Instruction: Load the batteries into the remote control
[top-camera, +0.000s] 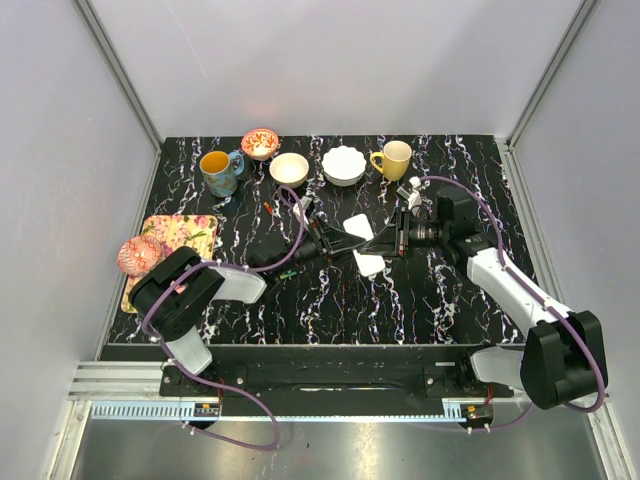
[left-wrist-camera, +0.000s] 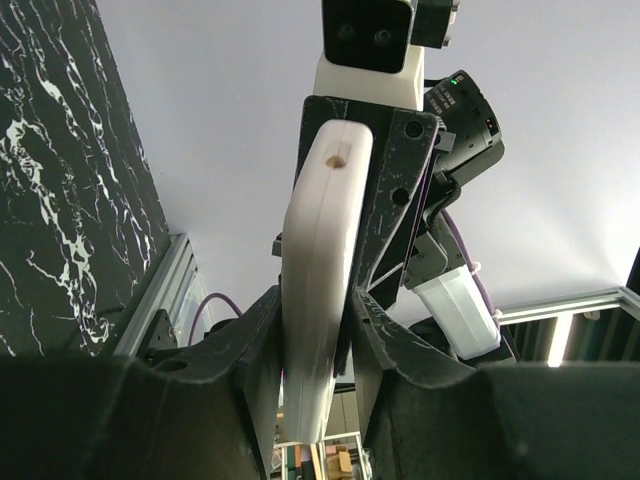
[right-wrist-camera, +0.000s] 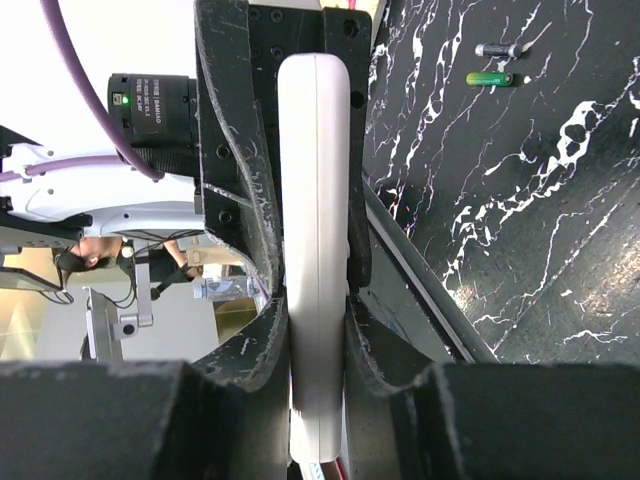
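Note:
The remote control (top-camera: 359, 227) hangs above the middle of the table, white back up, held between both grippers. My left gripper (top-camera: 340, 245) is shut on it from the left. My right gripper (top-camera: 392, 241) is shut on it from the right. In the left wrist view the remote (left-wrist-camera: 325, 220) stands edge-on between the jaws of my left gripper (left-wrist-camera: 318, 300). In the right wrist view the remote (right-wrist-camera: 315, 150) stands edge-on in my right gripper (right-wrist-camera: 315, 300). Two batteries, one green (right-wrist-camera: 490, 78) and one dark (right-wrist-camera: 497, 49), lie on the table. The remote's red face is hidden.
Along the back stand a blue mug (top-camera: 218, 172), a red patterned bowl (top-camera: 260, 143), a cream bowl (top-camera: 289, 169), a white bowl (top-camera: 343, 165) and a yellow mug (top-camera: 394, 159). A floral mat (top-camera: 185, 232) with a pink bowl (top-camera: 138, 255) lies at the left edge.

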